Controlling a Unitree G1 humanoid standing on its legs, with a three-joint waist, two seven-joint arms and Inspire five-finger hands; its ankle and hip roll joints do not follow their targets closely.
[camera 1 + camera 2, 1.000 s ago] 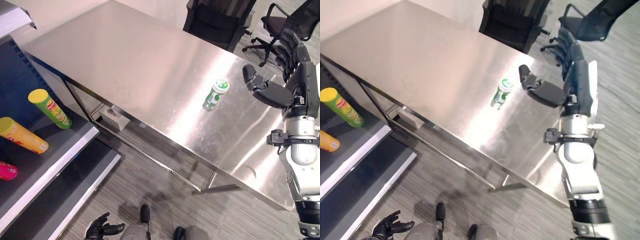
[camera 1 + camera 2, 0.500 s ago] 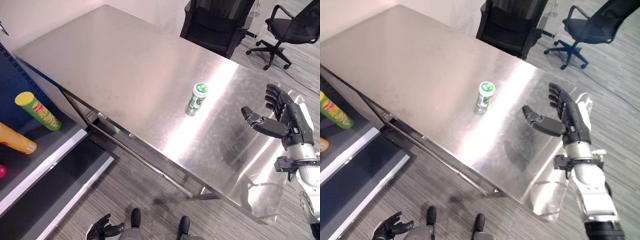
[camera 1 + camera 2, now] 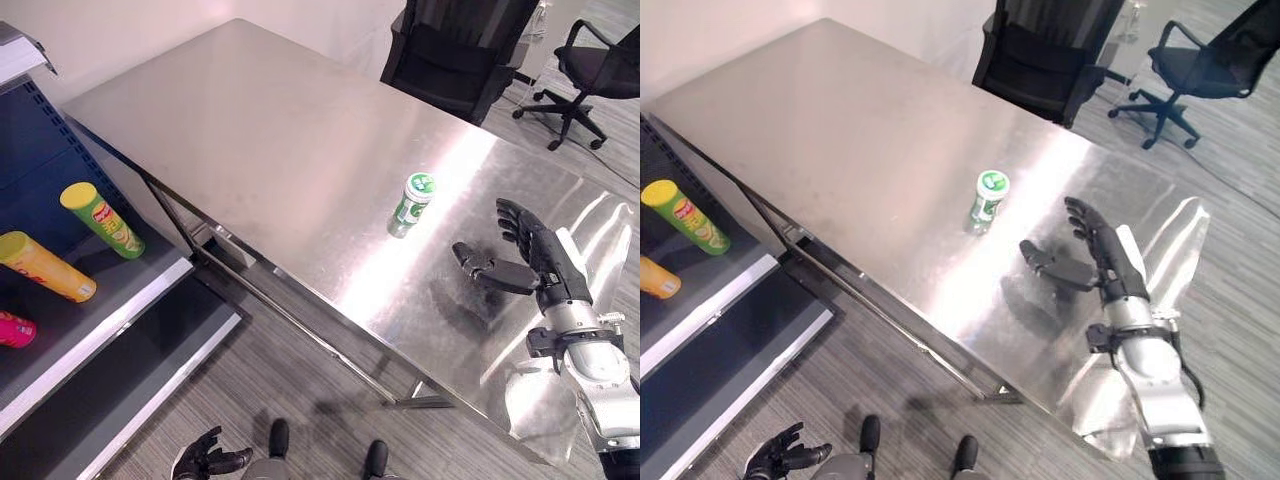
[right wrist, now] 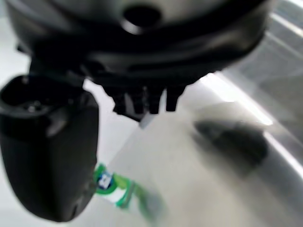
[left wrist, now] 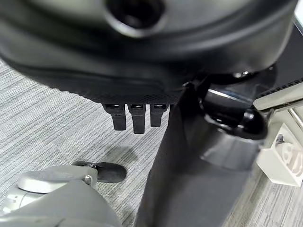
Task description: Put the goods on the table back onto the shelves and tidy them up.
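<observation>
A small green and white bottle (image 3: 411, 204) stands upright on the steel table (image 3: 270, 130), right of its middle. My right hand (image 3: 530, 262) hovers high over the table to the right of the bottle, open, fingers spread and thumb (image 4: 47, 156) pointing toward it, a gap between them. In the right wrist view the bottle (image 4: 116, 189) shows past the thumb. My left hand (image 3: 205, 460) hangs low near the floor, fingers (image 5: 135, 116) relaxed and holding nothing.
A blue shelf unit (image 3: 110, 300) stands on the left. A yellow-green tube (image 3: 100, 220), an orange-yellow tube (image 3: 45, 268) and a pink item (image 3: 15, 330) lie on it. Two black office chairs (image 3: 450, 50) (image 3: 590, 65) stand beyond the table's far side.
The camera has shifted. My right hand has come down from a raised pose, still high over the table, nearer the bottle. The bottle has stayed in place.
</observation>
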